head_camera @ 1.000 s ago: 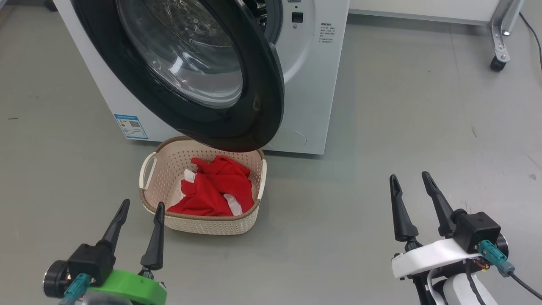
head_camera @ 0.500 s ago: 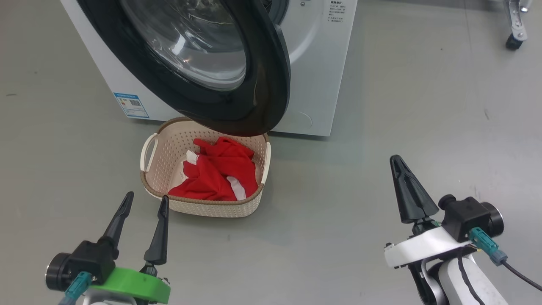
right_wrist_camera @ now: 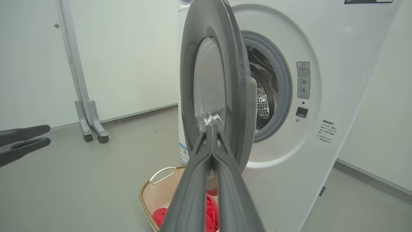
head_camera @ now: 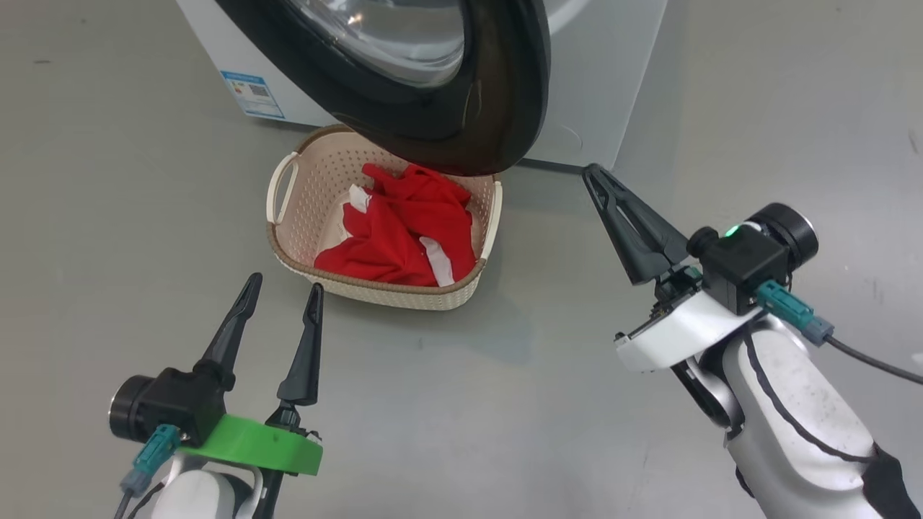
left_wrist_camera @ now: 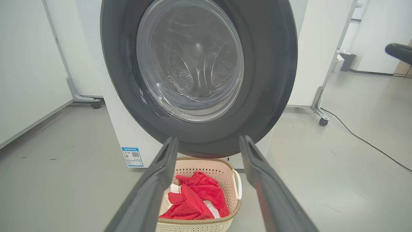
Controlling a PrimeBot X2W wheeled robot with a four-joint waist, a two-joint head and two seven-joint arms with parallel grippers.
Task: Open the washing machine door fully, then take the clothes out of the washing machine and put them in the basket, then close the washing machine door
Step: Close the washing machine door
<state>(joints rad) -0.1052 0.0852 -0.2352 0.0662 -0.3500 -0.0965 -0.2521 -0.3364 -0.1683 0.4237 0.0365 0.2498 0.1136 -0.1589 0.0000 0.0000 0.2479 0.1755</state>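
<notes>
R hand closed, fingers together, pointing at door; L hand open, aimed at basket.

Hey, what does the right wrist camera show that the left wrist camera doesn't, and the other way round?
Right wrist view: the washing machine door edge-on and ajar, the grey seal and a warning sticker behind it, past the shut right end effector. Left wrist view: the door face-on through the open left end effector, plus a cable on the floor. Both: the door, the white washing machine, and the basket holding the red clothes.
</notes>
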